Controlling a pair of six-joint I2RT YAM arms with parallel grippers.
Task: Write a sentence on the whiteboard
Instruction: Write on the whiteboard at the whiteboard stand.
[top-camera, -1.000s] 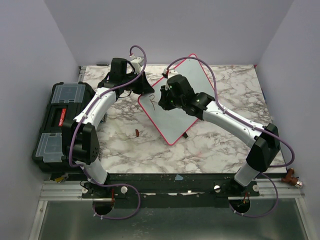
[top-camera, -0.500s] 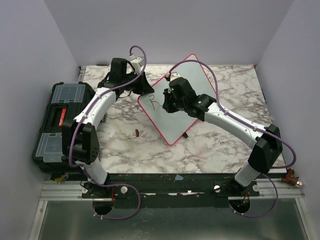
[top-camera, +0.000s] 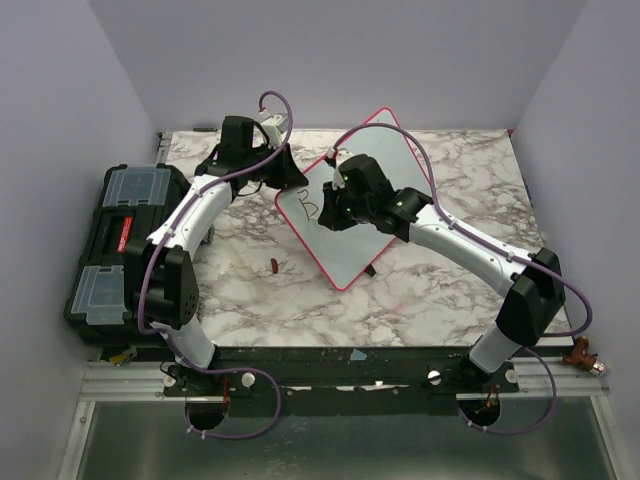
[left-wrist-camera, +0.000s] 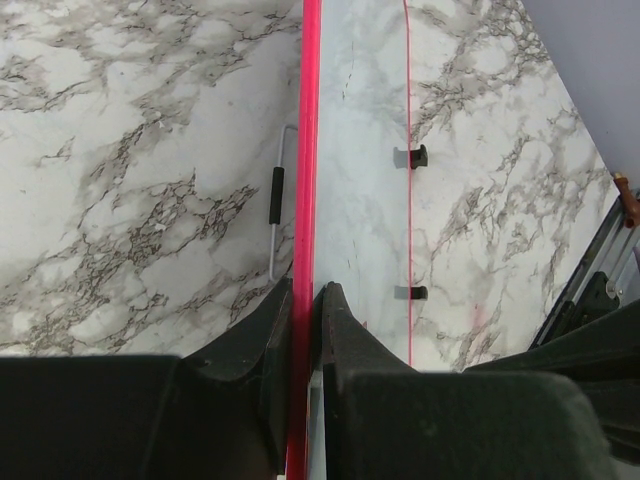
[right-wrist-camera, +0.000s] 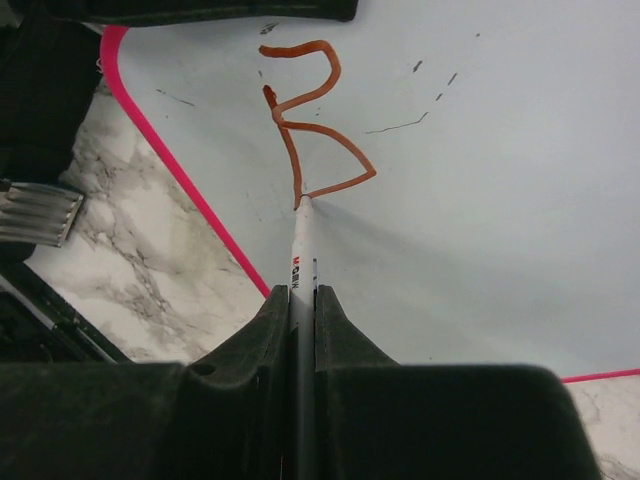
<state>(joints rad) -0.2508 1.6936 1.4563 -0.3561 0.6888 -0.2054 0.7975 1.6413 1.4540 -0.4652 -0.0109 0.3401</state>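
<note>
The whiteboard (top-camera: 385, 160), pale grey with a red-pink frame, lies tilted on the marble table. My left gripper (top-camera: 283, 172) is shut on the whiteboard's left edge; the left wrist view shows the frame (left-wrist-camera: 308, 150) clamped between its jaws. My right gripper (top-camera: 335, 205) is shut on a white marker (right-wrist-camera: 300, 260), tip touching the board. Of the sentence only one reddish-brown letter "B" (right-wrist-camera: 310, 120) shows, small in the top view (top-camera: 308, 206).
A black toolbox (top-camera: 120, 240) stands at the table's left edge. A small red marker cap (top-camera: 273, 266) lies on the marble in front of the board. A metal wire stand (left-wrist-camera: 276, 200) lies beside the board's edge.
The right gripper has moved the marker over the board's left part; a short stroke has grown into a full letter "B". The left arm has not moved.
</note>
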